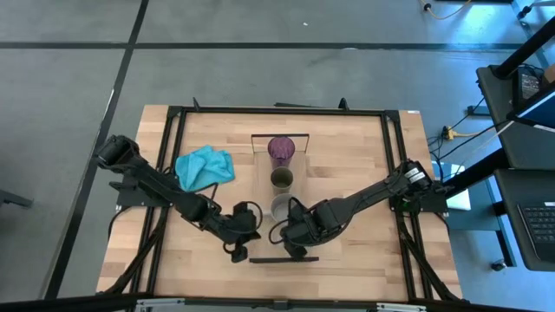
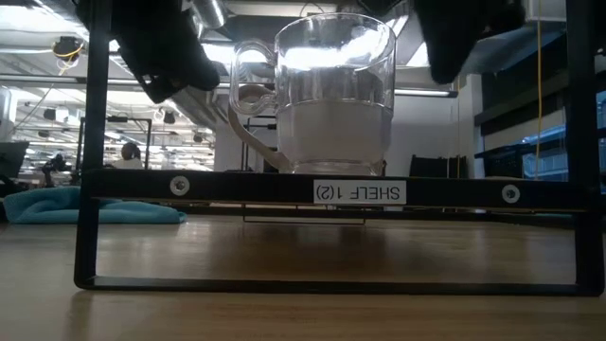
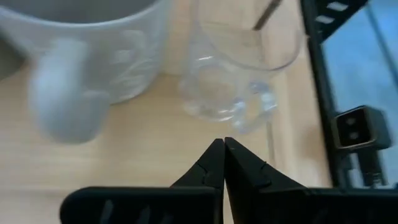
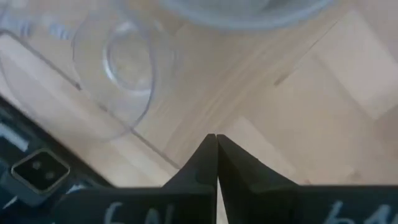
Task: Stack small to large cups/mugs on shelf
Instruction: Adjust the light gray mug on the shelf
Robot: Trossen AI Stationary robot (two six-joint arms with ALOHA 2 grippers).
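step: all four look lined up on the shelf [image 1: 284, 247] | left end effector [image 3: 222, 163] pinched closed, empty — clear glass [image 3: 239, 74] just ahead, beside grey mug [image 3: 87, 56] | right end effector [image 4: 216, 163] closed, empty too | next: probably back both off — gently

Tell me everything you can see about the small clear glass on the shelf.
The clear glass is transparent, with a looped handle on one side and a thick base. It stands upright and looks empty, at the near end of the shelf, next to the grey mug in the row of cups. Both grippers, left and right, are shut close beside it; neither touches it.
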